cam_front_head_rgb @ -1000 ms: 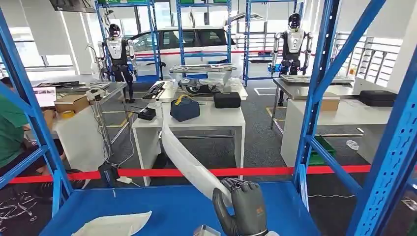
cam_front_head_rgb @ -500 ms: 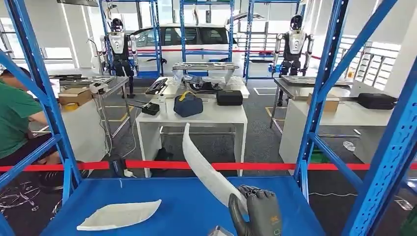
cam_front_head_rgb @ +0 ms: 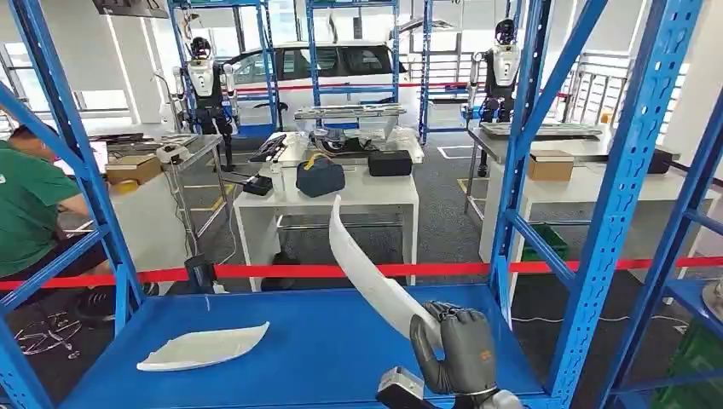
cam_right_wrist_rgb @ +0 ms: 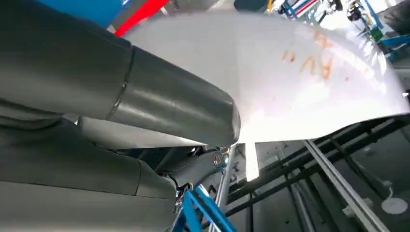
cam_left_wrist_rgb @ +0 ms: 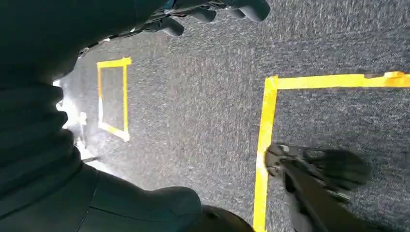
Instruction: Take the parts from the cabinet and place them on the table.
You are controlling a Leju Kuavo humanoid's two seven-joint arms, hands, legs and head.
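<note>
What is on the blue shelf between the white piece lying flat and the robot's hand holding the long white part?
Nothing: in the head view, bare blue shelf separates the flat white piece from the right hand gripping the long white part.

Blue rack shelf (cam_front_head_rgb: 307,358), near; one flat white part (cam_front_head_rgb: 203,348) lies on its left side. Far white table (cam_front_head_rgb: 256,198) carries navy bag (cam_front_head_rgb: 320,179), black case (cam_front_head_rgb: 390,163).

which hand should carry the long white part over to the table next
Right. The right hand already grips the long white part above the blue shelf; the left hand hangs over the floor, holding nothing.
</note>
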